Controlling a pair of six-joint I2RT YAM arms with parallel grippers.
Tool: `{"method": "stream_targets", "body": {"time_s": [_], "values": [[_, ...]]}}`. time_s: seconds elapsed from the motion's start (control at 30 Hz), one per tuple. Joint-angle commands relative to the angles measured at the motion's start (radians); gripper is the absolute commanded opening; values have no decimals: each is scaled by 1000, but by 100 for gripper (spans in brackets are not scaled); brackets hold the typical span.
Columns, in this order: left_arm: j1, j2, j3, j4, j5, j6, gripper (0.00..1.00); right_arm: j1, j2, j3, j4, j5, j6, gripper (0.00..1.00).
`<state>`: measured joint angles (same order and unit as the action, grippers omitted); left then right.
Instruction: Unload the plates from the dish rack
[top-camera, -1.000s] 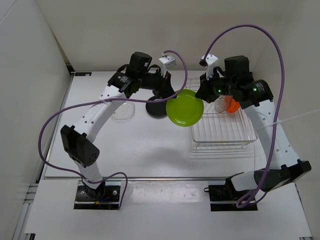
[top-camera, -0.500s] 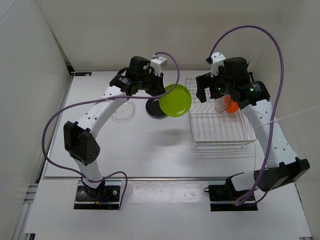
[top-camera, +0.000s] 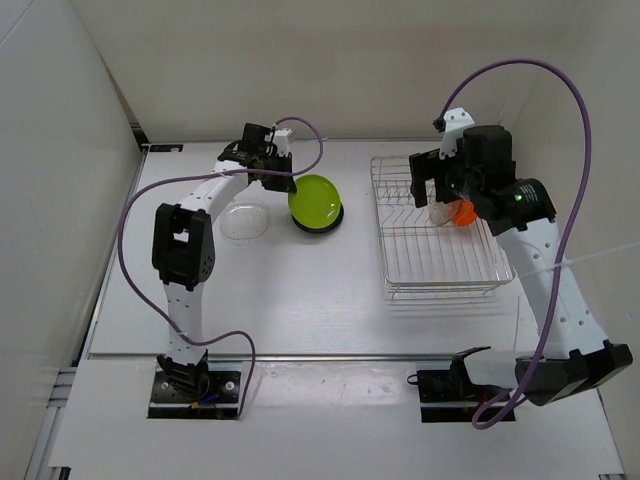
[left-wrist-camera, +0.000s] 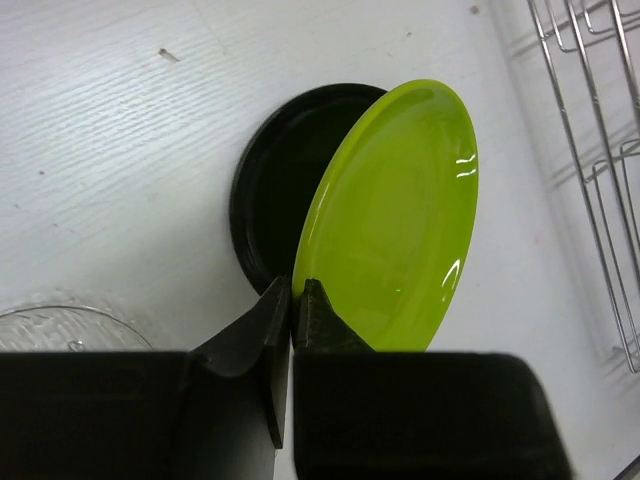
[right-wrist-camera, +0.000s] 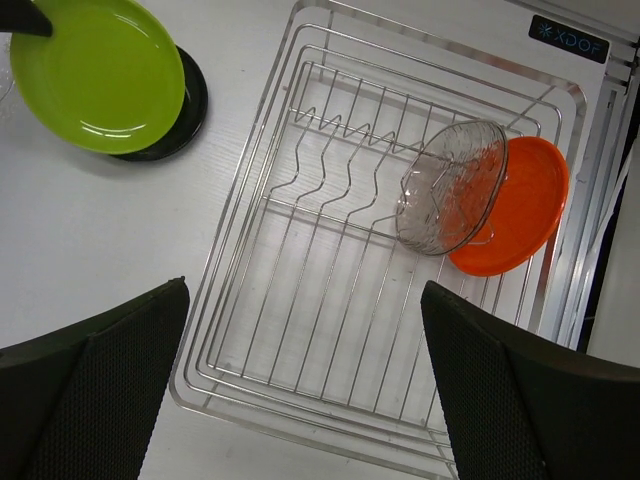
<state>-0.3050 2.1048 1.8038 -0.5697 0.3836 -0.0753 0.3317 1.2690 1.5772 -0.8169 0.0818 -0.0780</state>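
The lime green plate is smooth, glossy and round, with bright glints on its face. The left hand pinches its near rim between both dark fingers, closed tight on it. The plate tilts over the glossy black plate, which lies flat on the white, finely grained worktop; whether the two touch cannot be told. A ribbed clear plate lies just left of them.

The right hand hangs above the dish rack with its textured black fingers spread wide, gripping nothing. The rack is thin silver wire with wavy divider prongs. At its far right end a patterned clear plate leans against the matte orange plate. A small black label beyond the rack reads "XDOF".
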Motion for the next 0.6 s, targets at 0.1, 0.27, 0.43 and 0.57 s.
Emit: {"method": "stream_targets", "body": {"time_s": [0.1,0.27,0.43,0.57], "values": [[33,39,132,24,72,6,11,-17,-23,-37,61,12,4,100],[44,113,198,13,72,6,11,-17,-33,-37,61,3,4,100],[44,178,239,-8,61,6,11,-17,-42,-46,61,3,4,100],[44,178,239,-9,61,6,11,-17,-51,-46,61,-8,4,100]]}}
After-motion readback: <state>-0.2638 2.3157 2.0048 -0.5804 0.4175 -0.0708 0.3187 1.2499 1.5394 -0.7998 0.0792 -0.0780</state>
